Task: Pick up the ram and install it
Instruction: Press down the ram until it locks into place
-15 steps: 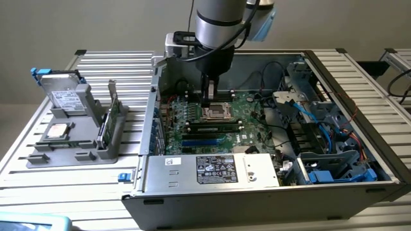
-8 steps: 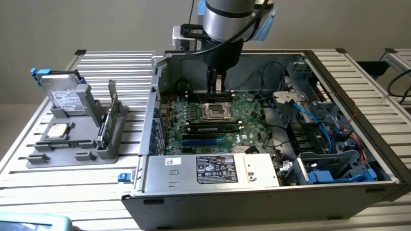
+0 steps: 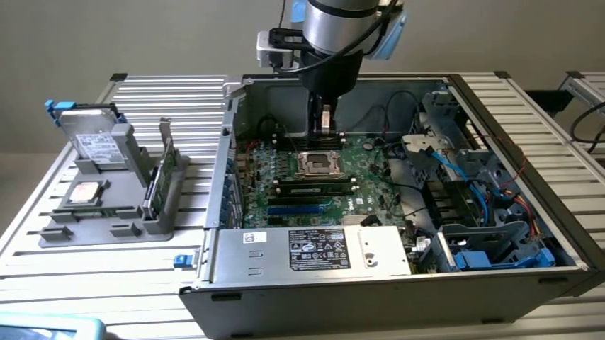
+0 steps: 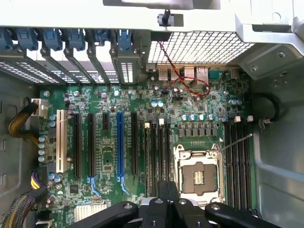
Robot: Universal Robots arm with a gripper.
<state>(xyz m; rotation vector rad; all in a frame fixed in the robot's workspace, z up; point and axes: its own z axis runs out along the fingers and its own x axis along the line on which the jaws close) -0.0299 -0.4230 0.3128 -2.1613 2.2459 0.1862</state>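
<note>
A long green stick with black chips, the ram [image 3: 314,188], lies in a slot of the motherboard [image 3: 369,166], just in front of the empty processor socket [image 3: 319,164]. It looks seated there. My gripper [image 3: 324,130] hangs above the board inside the open computer case [image 3: 378,283], over the memory slots in front of the socket. Its fingers are shut with nothing visible between them, and they are clear of the ram. In the wrist view the shut gripper [image 4: 167,191] hovers over the black memory slots [image 4: 159,147] beside the socket [image 4: 197,175].
At the exterior view's left, a grey tray [image 3: 104,230] holds a drive [image 3: 95,142], a square silver chip [image 3: 87,191] and an upright green card with a metal bracket [image 3: 163,173]. Cables [image 3: 444,177] and drive cages fill the case's right side. The power supply [image 3: 317,248] sits at the front.
</note>
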